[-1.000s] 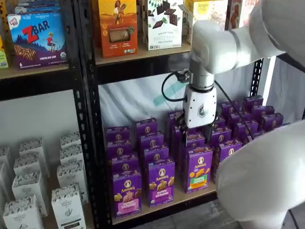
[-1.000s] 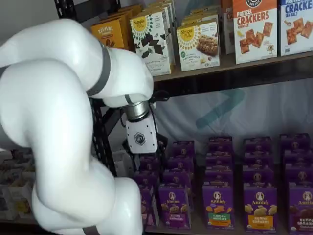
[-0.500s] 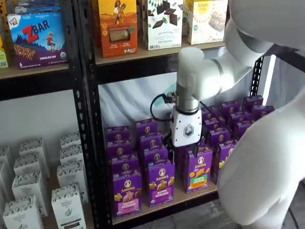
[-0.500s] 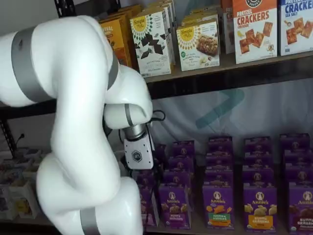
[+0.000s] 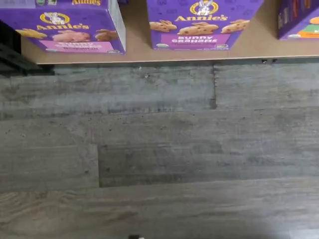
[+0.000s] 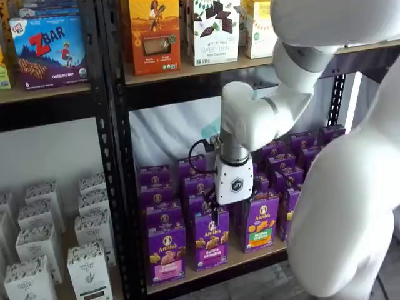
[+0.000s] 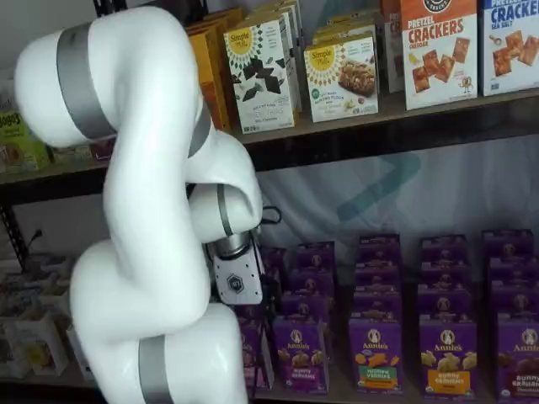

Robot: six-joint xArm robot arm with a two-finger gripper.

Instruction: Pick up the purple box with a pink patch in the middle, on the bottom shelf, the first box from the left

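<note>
The purple box point(image 6: 167, 253) with the pink band stands upright at the front left of the bottom shelf point(image 6: 253, 257). The wrist view looks down on its front face point(image 5: 65, 27) and on the shelf's tan board point(image 5: 134, 55). My gripper point(image 6: 229, 210) hangs in front of the neighbouring column of purple boxes, to the right of the purple box and slightly above it. Its black fingers stand apart with nothing between them. It is open and touches no box.
A like carton with a purple band point(image 5: 204, 25) stands beside the target, and one with a green-and-orange patch point(image 6: 260, 228) beyond it. Rows of purple cartons fill the shelf behind. A black upright point(image 6: 119, 187) borders the target's left. Grey plank floor point(image 5: 159, 149) lies below.
The arm has swung left and down along the bottom shelf, carrying the gripper from the green-and-orange carton's column to the column beside the purple box. The fingers kept their spread.
</note>
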